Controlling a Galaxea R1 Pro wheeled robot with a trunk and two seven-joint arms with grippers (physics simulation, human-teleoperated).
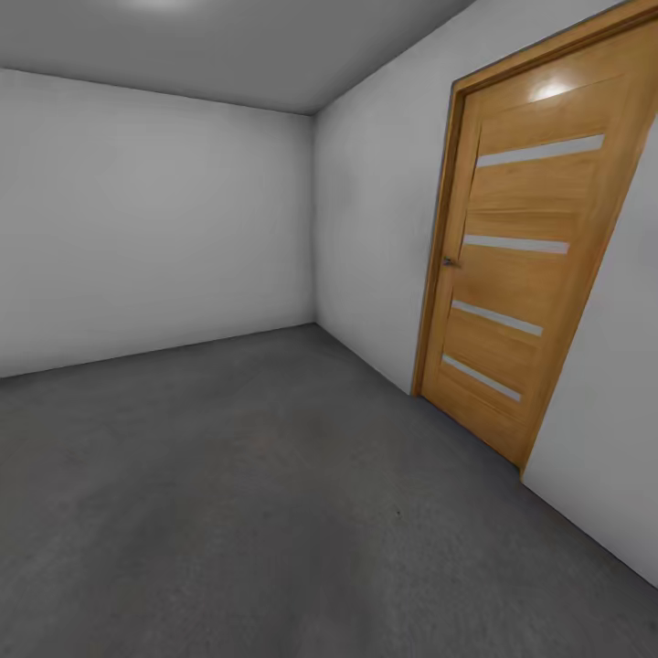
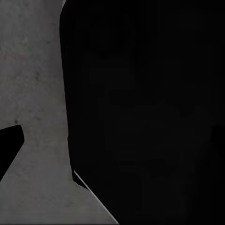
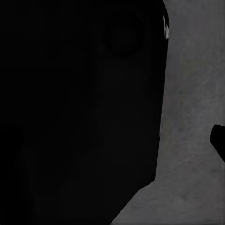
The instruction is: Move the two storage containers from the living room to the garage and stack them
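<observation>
I am in the garage, facing a corner of plain white-grey walls (image 1: 155, 219). The floor (image 1: 274, 512) is dark grey, rough concrete. The two storage containers are out of view, and so is the living room. In the left wrist view a black fingertip (image 2: 10, 143) pokes in over the concrete (image 2: 33, 93) beside a large dark bulk (image 2: 145, 112). The right wrist view has a similar black fingertip (image 3: 219, 140) at its edge, with a dark bulk (image 3: 79, 112) and concrete (image 3: 192, 117) beside it. Neither view lets me judge how the jaws stand.
A honey-wood door (image 1: 525, 265) with four frosted strips stands shut in the right wall, its handle (image 1: 448, 262) on the side nearer the corner. The concrete stretches from me to the back wall and the right wall (image 1: 375, 238).
</observation>
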